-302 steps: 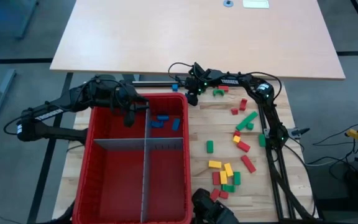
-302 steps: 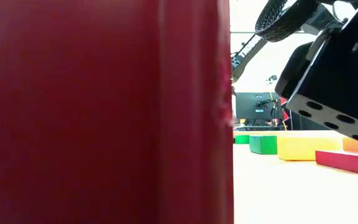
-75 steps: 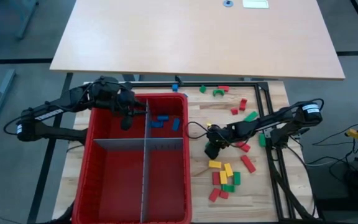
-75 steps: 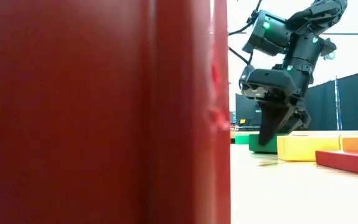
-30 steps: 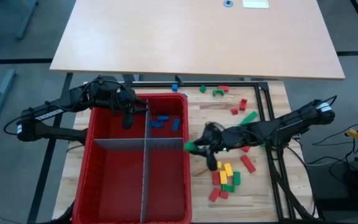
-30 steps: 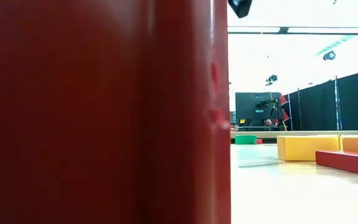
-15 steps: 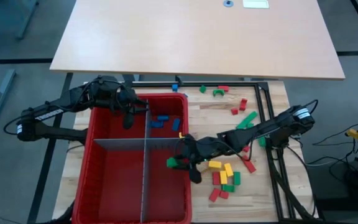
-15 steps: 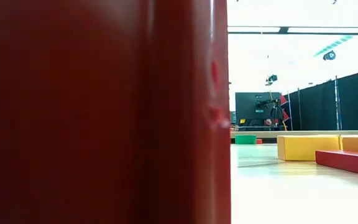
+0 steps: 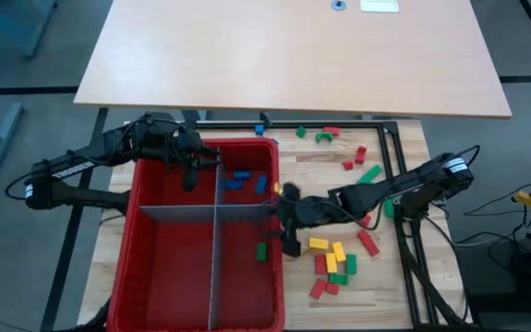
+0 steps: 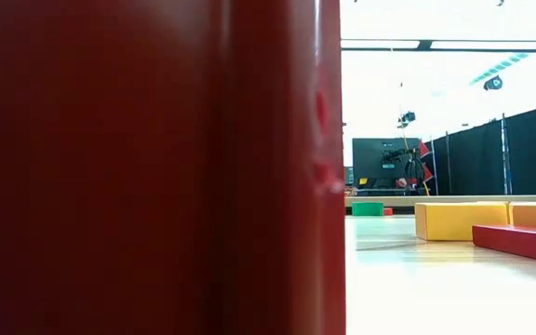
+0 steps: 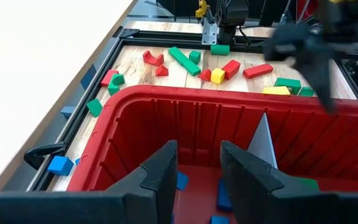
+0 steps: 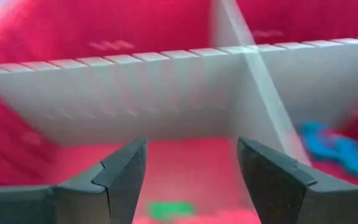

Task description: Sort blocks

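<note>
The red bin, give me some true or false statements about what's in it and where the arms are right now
1. A green block lies in the red bin's front right compartment. True.
2. The right gripper grips that green block. False: its fingers are open and empty.
3. Blue blocks lie in the back right compartment. True.
4. The left gripper is out over the loose blocks on the table. False: it hangs over the bin's back edge.
5. The bin's left compartments hold yellow blocks. False: no blocks show there.

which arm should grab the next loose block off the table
Probably the right. Its open right gripper sits at the red bin rim, beside the loose blocks, having just dropped a green block. The left gripper hangs over the bin's far compartment.
</note>
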Motion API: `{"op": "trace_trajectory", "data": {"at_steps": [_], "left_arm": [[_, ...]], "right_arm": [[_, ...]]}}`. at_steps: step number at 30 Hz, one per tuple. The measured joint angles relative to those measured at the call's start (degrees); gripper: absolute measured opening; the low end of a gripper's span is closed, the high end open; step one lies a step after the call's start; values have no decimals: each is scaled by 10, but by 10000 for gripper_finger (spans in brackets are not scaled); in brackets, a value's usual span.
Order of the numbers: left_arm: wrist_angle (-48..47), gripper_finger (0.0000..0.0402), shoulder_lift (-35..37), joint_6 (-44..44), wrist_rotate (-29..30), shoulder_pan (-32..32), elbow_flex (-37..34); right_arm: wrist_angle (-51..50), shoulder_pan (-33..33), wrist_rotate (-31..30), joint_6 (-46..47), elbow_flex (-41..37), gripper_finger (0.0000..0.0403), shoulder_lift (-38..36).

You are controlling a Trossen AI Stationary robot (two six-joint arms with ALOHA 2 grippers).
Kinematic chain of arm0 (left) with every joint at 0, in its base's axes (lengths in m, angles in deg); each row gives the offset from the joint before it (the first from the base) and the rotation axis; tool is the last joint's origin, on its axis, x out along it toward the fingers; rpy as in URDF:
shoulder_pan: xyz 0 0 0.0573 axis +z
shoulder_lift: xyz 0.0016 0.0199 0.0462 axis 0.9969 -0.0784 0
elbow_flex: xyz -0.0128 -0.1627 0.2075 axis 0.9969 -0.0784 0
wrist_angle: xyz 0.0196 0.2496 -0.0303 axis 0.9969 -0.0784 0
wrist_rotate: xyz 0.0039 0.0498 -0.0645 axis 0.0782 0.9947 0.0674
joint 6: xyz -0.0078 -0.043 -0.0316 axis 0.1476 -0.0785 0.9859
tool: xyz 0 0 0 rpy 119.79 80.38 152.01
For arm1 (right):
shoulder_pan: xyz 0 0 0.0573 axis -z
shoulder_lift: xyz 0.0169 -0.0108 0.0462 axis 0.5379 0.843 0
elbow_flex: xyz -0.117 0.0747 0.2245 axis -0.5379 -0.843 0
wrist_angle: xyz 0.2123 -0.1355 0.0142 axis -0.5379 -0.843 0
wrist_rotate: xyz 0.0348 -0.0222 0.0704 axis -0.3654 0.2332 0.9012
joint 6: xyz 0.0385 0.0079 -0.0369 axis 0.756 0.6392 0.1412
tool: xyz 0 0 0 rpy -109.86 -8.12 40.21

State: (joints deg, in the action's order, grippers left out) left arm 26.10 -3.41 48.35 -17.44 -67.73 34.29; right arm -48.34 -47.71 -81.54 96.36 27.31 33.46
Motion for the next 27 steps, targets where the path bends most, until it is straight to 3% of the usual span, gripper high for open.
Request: {"op": "trace_trajectory", "data": {"at_steps": [3, 6, 16, 27], "left_arm": [[0, 105, 0, 0, 0, 0, 0], [0, 103, 0, 0, 0, 0, 0], [3, 107, 0, 0, 0, 0, 0], [-1, 103, 0, 0, 0, 0, 0]], "right_arm": [[-73, 11, -71, -2, 0, 222, -23], [-120, 25, -105, -1, -2, 210, -45], [-192, 106, -105, 8, -39, 200, -62], [-134, 280, -101, 15, -205, 195, -151]]}}
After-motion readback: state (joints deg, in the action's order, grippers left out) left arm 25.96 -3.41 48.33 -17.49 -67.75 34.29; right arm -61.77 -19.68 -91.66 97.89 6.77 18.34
